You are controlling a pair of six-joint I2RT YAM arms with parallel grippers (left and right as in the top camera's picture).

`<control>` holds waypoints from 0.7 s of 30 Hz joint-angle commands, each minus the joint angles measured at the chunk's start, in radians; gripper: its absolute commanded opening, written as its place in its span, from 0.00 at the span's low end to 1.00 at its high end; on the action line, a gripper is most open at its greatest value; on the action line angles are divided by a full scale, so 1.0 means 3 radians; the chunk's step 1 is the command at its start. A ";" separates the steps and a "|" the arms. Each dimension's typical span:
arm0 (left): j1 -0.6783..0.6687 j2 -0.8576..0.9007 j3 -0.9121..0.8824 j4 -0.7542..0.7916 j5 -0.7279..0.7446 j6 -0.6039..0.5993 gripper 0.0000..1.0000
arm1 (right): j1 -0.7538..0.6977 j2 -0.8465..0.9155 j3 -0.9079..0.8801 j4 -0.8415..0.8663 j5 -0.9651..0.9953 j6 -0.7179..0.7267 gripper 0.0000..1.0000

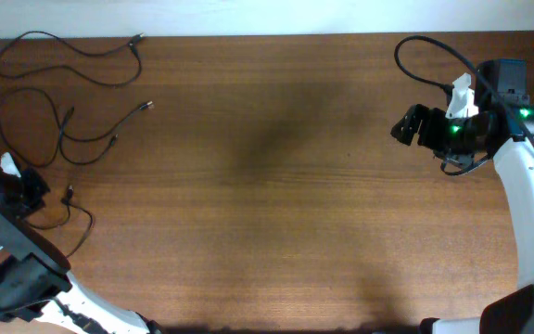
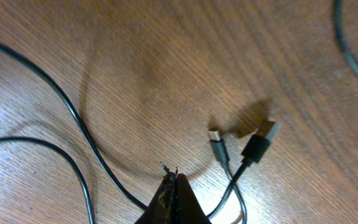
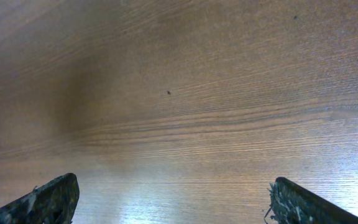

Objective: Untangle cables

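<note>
**Untangle: mostly spread out, near-left cord looks unfinished**

All the cables [image 1: 145, 107] are sitting at the left end of the table [image 1: 276, 186]. The top cord [image 1: 135, 40] is lying on its own along the far edge. The loops below it are running close together and may be crossing at one spot; overhead is too small to tell. A short cord [image 1: 69, 195] is lying just beside the left end effector [image 1: 28, 190].

My read: the bulk of the separating is looking done. The short cord, and maybe the middle loops, are looking like what's left.

The left wrist view is giving what overhead isn't. A small silvery tip [image 2: 215, 137] and a flat USB plug [image 2: 263, 135] are lying side by side, apart, with their leads running in under the end effector. The left end effector is clenched, tips pressed together. I can't tell whether a cord is pinched there.

The right end effector [image 1: 406, 125] is hanging released, fingers spread wide, well apart from every cord. Its wrist view is showing bare wood only.
</note>
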 commanded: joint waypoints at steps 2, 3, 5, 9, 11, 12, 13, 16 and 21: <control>-0.0008 0.0168 -0.0134 0.0033 0.0008 -0.0069 0.00 | -0.0011 0.0000 0.0011 -0.0024 -0.0045 -0.0033 0.99; -0.0014 0.0201 -0.0139 0.0037 0.0064 -0.0070 0.00 | -0.0013 0.0000 0.0013 -0.0022 -0.0045 -0.0033 0.99; -0.0028 0.0262 -0.0139 0.0028 0.0092 -0.0071 0.00 | -0.0011 0.0000 0.0013 -0.0020 -0.0056 -0.0033 0.99; -0.0031 0.0378 -0.0141 -0.0010 0.0120 -0.0070 0.00 | -0.0011 0.0000 0.0013 -0.0020 -0.0056 -0.0033 0.99; -0.0043 0.0379 -0.0141 0.0020 0.0417 -0.0065 0.00 | -0.0013 0.0000 0.0013 -0.0019 -0.0056 -0.0033 0.99; -0.0046 0.0379 -0.0141 0.0038 0.0540 -0.0058 0.00 | -0.0013 0.0000 0.0013 -0.0018 -0.0055 -0.0033 0.98; -0.0048 0.0379 -0.0141 0.0045 0.0655 -0.0009 0.00 | -0.0011 0.0000 0.0013 -0.0015 -0.0055 -0.0033 0.98; -0.0089 0.0379 -0.0141 0.0029 0.0748 0.0202 0.00 | -0.0011 0.0000 0.0013 -0.0008 -0.0056 -0.0033 0.99; -0.0179 0.0379 -0.0141 -0.0024 0.0748 0.0310 0.00 | -0.0013 0.0000 0.0013 -0.0008 -0.0055 -0.0033 0.99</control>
